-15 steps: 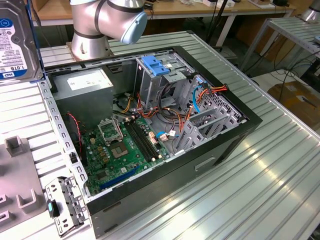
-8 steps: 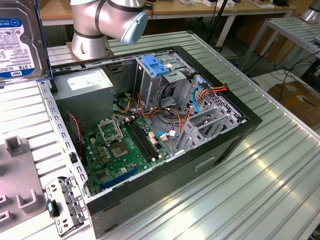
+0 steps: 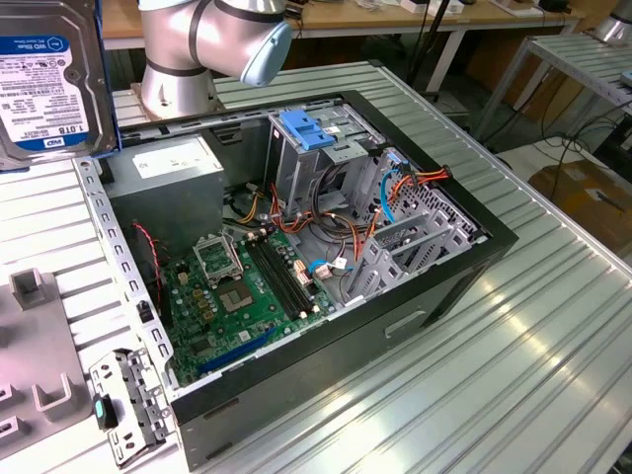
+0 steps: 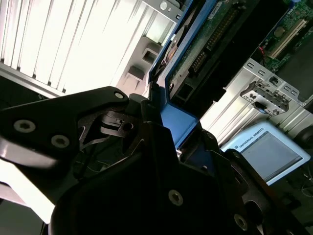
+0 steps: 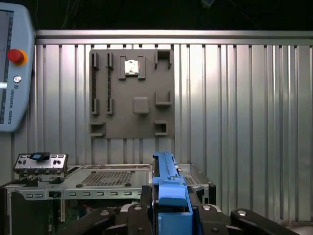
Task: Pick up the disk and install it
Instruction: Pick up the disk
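Pincer (image 5: 171,201) jaws were clamped on the disk (image 5: 165,169), as you could see in the first wrist view. Two black fingers (image 5: 145,198) pressed one on each flat side, with a blue plastic rail standing edge-on between them. The disk's long axis ran straight out from the pincer, its thin edge towards that camera. In the second wrist view the pincer (image 4: 178,128) held the same disk (image 4: 195,54), showing you its green circuit-board face and a blue rail along the side.

In the exterior view the one disk (image 3: 44,79) hung up at the exterior view's left. Its white label with a blue band faced the camera, and its body was black and silver metal.

Below it, one open black computer case (image 3: 464,252) lay on the ribbed aluminium table (image 3: 533,375). Inside you had:
- one green motherboard (image 3: 237,296)
- one grey metal drive cage (image 3: 308,148) with a blue handle
- one grey box (image 3: 168,168) with a white sticker

Past the pincer in the first wrist view, one flat grey fixture plate (image 5: 132,93) with raised blocks lay on the table. One pale teach pendant (image 5: 12,73) was beside it.
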You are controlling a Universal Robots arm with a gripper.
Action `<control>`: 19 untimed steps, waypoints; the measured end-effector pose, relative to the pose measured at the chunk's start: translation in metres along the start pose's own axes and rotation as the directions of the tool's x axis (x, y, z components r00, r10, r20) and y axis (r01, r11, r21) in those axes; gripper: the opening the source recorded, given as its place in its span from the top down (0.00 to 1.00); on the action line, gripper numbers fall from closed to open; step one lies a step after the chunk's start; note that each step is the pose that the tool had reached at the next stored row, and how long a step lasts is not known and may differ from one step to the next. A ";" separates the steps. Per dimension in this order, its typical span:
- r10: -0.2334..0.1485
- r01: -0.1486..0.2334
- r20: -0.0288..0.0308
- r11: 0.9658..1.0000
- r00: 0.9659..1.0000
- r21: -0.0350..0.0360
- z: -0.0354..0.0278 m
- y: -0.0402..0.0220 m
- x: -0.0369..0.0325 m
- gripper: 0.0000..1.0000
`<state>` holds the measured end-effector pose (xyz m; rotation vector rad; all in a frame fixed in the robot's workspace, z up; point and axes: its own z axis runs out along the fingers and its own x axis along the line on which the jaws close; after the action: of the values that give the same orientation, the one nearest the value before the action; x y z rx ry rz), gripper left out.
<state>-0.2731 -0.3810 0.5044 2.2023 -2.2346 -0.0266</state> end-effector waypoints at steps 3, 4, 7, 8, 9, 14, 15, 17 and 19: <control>0.001 -0.001 0.000 1.000 1.000 -0.001 -0.0001 -0.0048 0.0006 0.63; 0.002 -0.002 0.000 1.000 1.000 -0.001 -0.0001 -0.0064 0.0008 0.63; 0.003 -0.003 0.000 1.000 1.000 -0.002 -0.0002 -0.0116 0.0012 0.63; 0.003 -0.003 0.000 1.000 1.000 -0.002 -0.0002 -0.0137 0.0013 0.63; 0.004 -0.004 0.000 1.000 1.000 -0.003 -0.0003 -0.0165 0.0013 0.63; 0.007 -0.007 0.000 1.000 1.000 -0.003 -0.0004 -0.0300 0.0014 0.63; 0.007 -0.007 0.000 1.000 1.000 -0.003 -0.0004 -0.0320 0.0014 0.63; 0.008 -0.008 0.000 1.000 1.000 -0.004 -0.0005 -0.0359 0.0014 0.63; 0.008 -0.008 0.000 1.000 1.000 -0.004 -0.0006 -0.0390 0.0014 0.63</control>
<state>-0.2341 -0.3830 0.5044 2.1913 -2.2414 -0.0310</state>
